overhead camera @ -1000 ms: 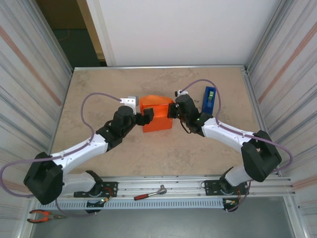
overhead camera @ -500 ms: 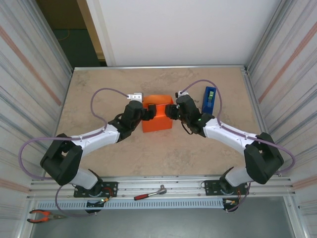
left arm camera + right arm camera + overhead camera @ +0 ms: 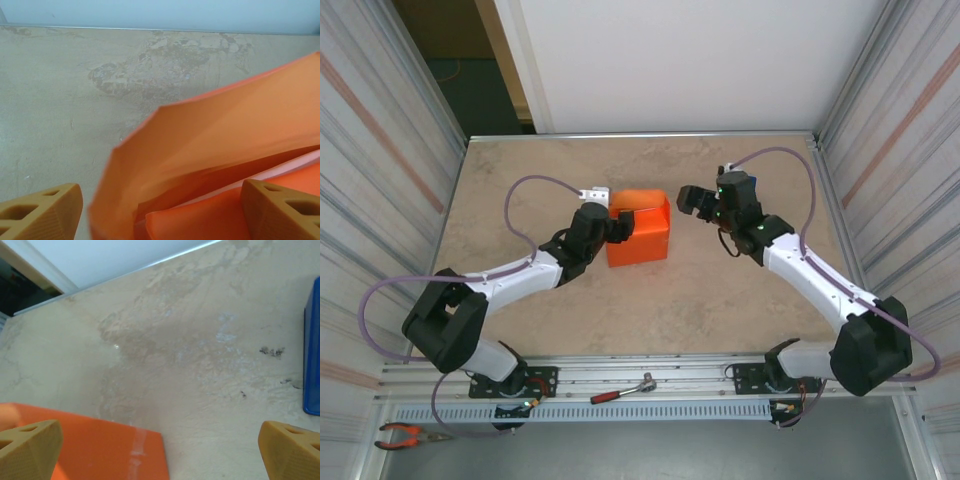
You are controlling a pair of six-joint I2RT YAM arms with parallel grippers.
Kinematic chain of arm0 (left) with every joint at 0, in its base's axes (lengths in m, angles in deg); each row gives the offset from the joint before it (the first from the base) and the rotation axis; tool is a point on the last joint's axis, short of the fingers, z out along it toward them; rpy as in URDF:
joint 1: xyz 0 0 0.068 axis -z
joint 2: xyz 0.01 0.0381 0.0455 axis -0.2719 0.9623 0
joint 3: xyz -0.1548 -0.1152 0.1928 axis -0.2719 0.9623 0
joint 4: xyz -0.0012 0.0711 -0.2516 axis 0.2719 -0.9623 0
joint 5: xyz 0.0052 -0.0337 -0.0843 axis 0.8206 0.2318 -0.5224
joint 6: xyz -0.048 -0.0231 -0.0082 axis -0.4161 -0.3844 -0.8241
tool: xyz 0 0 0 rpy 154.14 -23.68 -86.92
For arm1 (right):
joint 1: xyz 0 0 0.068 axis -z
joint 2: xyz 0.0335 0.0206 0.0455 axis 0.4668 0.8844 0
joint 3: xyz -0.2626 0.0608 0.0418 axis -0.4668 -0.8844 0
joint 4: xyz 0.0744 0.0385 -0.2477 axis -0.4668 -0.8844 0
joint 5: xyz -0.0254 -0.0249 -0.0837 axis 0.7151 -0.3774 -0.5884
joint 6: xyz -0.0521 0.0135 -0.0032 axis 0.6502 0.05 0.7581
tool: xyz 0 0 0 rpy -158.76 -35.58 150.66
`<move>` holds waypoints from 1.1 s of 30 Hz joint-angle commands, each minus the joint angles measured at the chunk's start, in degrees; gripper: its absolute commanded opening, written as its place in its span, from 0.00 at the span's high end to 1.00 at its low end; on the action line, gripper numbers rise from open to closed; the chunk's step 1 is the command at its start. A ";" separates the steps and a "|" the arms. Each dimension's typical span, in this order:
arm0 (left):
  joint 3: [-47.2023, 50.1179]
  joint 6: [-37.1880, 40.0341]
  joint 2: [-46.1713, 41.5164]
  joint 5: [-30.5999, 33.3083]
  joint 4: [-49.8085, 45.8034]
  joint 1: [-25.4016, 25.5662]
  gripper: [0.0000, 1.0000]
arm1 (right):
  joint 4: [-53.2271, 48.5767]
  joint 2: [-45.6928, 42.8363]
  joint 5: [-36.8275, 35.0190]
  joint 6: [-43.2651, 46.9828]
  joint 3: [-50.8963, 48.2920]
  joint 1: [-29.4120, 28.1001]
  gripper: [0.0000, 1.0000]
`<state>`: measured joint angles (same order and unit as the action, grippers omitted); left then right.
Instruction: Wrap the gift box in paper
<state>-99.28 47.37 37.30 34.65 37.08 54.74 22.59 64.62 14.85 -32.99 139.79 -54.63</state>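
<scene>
Since a second ago the right tool (image 3: pixel 688 200) has let go of the wrapped parcel's right side and pulled back. It now hangs clear of it with its jaws released and spread wide. In its own view the orange paper (image 3: pixel 90 450) lies low between the fingertips (image 3: pixel 30 445), with a pale streak near its corner. The blue tape dispenser (image 3: pixel 312 360) stands just beyond the tool's right fingertip.

The left tool (image 3: pixel 620 225) has moved in against the parcel's left side. It is unclenched, and its jaws straddle a raised flap of the paper (image 3: pixel 225 135) without pinching it.

The rounded hump the paper (image 3: pixel 638 232) showed earlier has flattened, leaving one flap upright along the far edge.

The gift box (image 3: pixel 290 167) sits on the desk (image 3: pixel 570 170) inside the folds, directly ahead of the left tool. A thin pale pink strip under the flap is probably its edge.
</scene>
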 commanded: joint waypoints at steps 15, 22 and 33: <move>-0.55 4.17 2.09 0.29 -0.66 -0.60 0.21 | 2.52 5.77 2.87 2.73 1.90 -7.18 0.27; -0.49 3.86 2.47 0.03 -0.67 -0.64 0.21 | -0.72 11.38 2.53 5.82 9.69 -6.77 0.85; -0.70 3.90 2.62 -0.44 -0.90 -0.58 0.22 | -1.78 12.97 5.65 6.49 12.94 -6.06 1.00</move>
<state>-99.48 49.82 38.44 34.21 38.92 54.52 21.49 76.86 19.20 -27.55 150.76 -61.15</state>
